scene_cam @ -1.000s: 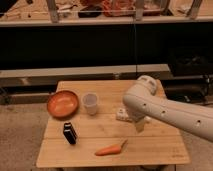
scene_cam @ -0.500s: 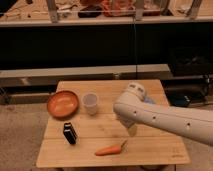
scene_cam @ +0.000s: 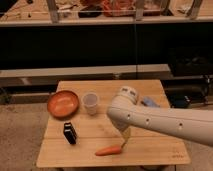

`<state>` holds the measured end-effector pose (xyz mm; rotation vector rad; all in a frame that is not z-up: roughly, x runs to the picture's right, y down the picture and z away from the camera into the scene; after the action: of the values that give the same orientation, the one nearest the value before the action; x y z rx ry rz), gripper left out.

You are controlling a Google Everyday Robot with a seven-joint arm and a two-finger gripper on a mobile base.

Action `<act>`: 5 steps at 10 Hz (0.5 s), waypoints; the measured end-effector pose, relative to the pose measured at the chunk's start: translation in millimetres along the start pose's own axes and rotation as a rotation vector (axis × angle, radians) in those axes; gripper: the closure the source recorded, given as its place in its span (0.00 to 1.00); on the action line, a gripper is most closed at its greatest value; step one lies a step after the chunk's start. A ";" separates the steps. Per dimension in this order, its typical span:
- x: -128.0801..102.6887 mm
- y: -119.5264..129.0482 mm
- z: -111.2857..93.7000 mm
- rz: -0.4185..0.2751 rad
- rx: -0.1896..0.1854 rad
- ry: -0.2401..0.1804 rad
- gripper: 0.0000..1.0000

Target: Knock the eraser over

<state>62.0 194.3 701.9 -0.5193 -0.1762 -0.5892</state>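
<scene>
The eraser (scene_cam: 70,133) is a small black block with a pale edge. It stands upright on the left part of the wooden table (scene_cam: 150,150). My white arm reaches in from the right. My gripper (scene_cam: 125,136) points down over the table's middle, just above the right end of an orange carrot (scene_cam: 109,150). The gripper is well to the right of the eraser and apart from it.
An orange bowl (scene_cam: 63,103) sits at the table's back left, with a clear cup (scene_cam: 90,103) next to it. A light-blue flat thing (scene_cam: 149,102) shows behind my arm. Dark shelving stands behind the table.
My arm has swung to the left across the table. The gripper has come down nearer the carrot. The eraser, cup and bowl have not moved.
</scene>
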 end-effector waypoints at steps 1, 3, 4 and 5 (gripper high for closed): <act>-3.7 1.0 2.5 -0.011 -0.002 -0.006 0.20; -16.2 -4.1 6.6 -0.034 -0.002 -0.016 0.20; -20.5 -5.8 8.7 -0.040 -0.003 -0.019 0.20; -22.1 -4.7 11.2 -0.047 -0.005 -0.025 0.20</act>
<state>41.1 207.4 706.7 -0.5281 -0.2108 -0.6289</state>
